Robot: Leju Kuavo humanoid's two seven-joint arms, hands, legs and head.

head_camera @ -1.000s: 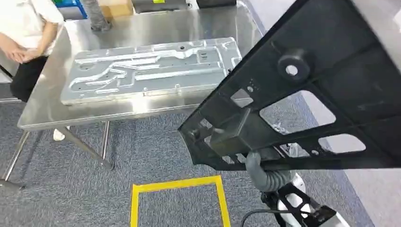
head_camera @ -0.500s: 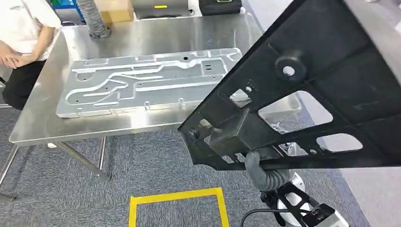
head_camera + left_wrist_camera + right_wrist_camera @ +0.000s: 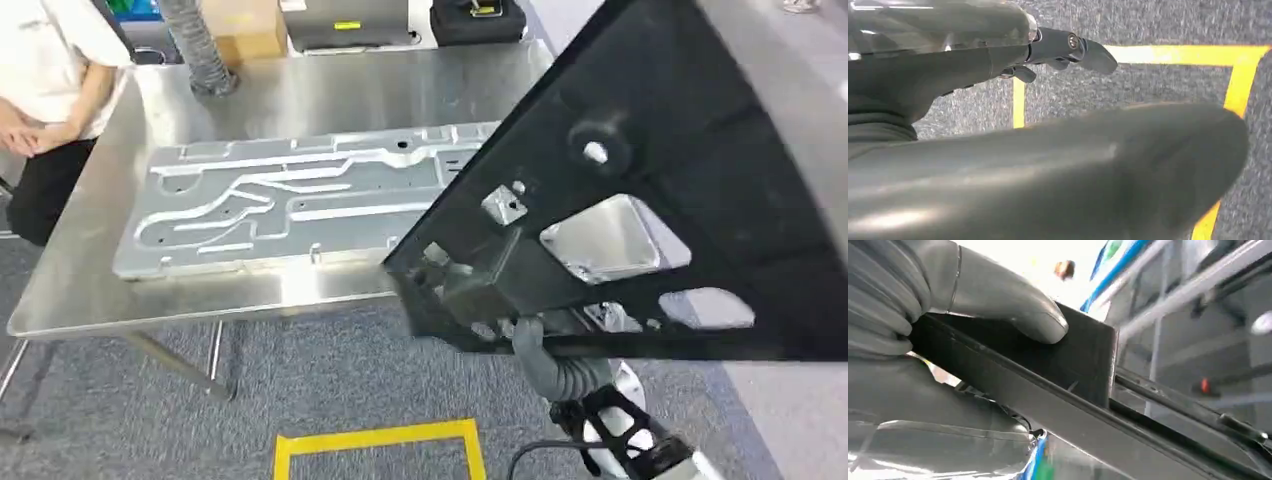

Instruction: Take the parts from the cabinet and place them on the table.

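Black frame part (image 3: 690, 180): large, flat, with cut-out windows, carried tilted in the air at the 3 o'clock side of the head view, its lower corner overhanging the near edge of the steel table (image 3: 70, 290). Right hand (image 3: 923, 325): clamped on the part's edge, thumb (image 3: 1013, 310) pressed flat on one face, the rest of the hand under the other. Left hand (image 3: 998, 165): hanging over grey carpet and yellow floor tape (image 3: 1233, 85), fingers (image 3: 1068, 50) extended, holding nothing. Silver machined plate (image 3: 290, 210): flat on the table at 10 o'clock from the black part's lower corner. A person (image 3: 50, 90) sits at the table's far left corner.
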